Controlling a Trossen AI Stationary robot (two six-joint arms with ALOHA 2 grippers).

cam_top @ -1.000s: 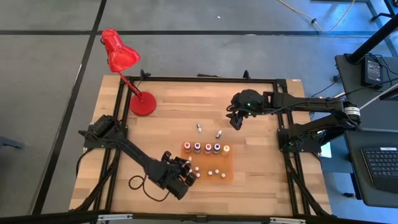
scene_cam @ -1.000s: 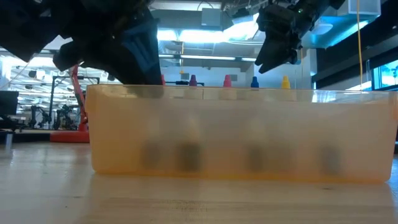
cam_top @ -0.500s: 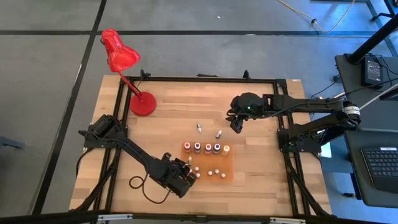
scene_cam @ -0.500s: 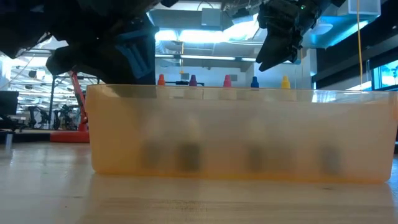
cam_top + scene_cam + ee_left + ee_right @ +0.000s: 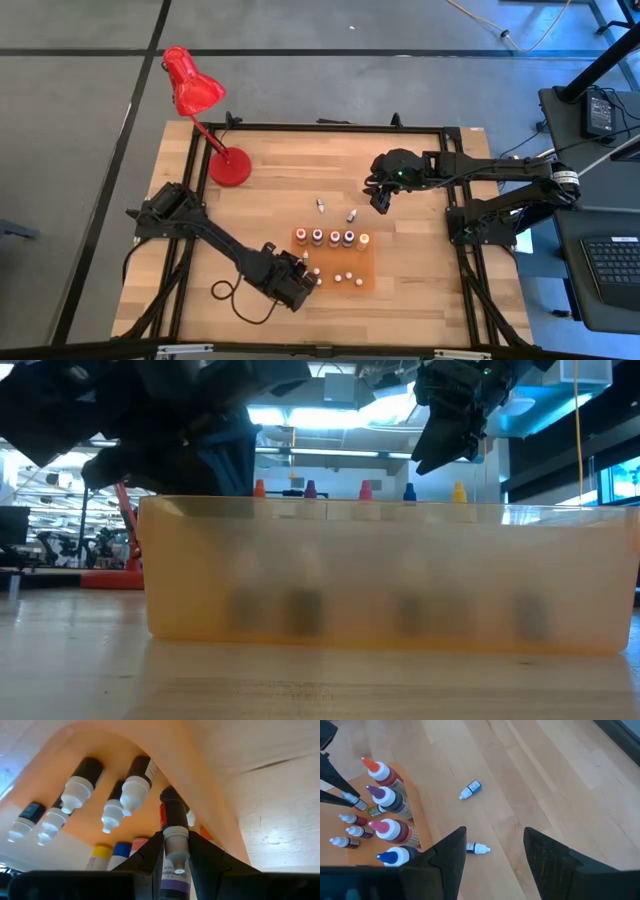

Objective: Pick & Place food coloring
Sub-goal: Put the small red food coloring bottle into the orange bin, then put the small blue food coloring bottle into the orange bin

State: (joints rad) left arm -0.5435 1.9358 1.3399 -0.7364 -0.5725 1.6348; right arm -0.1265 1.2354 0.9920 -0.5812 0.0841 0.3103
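Note:
An orange tray (image 5: 362, 262) on the wooden table holds a far row of taller food coloring bottles (image 5: 333, 238) with coloured tips and several small white-capped ones (image 5: 77, 790). My left gripper (image 5: 303, 272) is over the tray's near left corner, shut on a small white-capped bottle (image 5: 175, 837). Two loose food coloring bottles (image 5: 320, 205) (image 5: 351, 215) lie on their sides on the wood beyond the tray. My right gripper (image 5: 380, 197) hangs open above the table beyond them, with nothing between its fingers. My left gripper pinches the small bottle at its white cap (image 5: 176, 836) between its two fingertips (image 5: 154, 851). The fingers slant down from the table's near left side. The bottle's dark body (image 5: 173, 812) points down toward the tray's floor; whether its base rests there I cannot tell.
A red desk lamp (image 5: 193, 88) stands with its base (image 5: 230, 168) at the table's far left. A dark cable (image 5: 228, 298) loops on the wood near the left arm. Bare wood lies to the right of the tray (image 5: 390, 570) and along the near edge.
My left gripper has turned a little at the wrist over the tray's near left corner and stays shut on the small bottle. My right arm has kept still.

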